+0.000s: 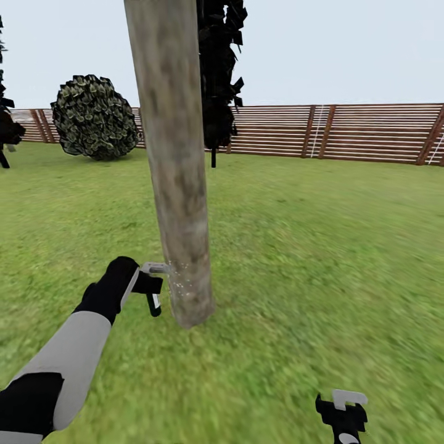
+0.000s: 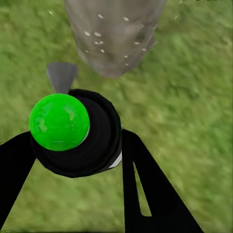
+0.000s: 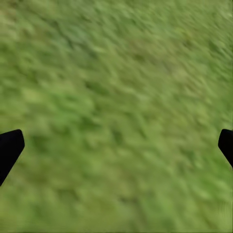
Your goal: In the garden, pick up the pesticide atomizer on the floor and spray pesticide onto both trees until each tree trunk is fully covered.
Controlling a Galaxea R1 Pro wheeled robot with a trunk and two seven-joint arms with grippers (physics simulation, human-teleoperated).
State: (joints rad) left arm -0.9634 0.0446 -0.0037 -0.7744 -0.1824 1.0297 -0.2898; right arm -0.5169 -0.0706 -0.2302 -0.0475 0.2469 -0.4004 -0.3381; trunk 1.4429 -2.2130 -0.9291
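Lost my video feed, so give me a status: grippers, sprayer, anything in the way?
Left gripper shut on pesticide atomizer, aimed at tree trunk base. Pale specks on the low bark. Right gripper open over lawn. Nothing between nozzle and trunk.

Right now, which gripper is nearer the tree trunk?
Left. The left gripper holds the pesticide atomizer right beside the tree trunk, near its base. The right gripper hangs low over the lawn, well off to the trunk's right.
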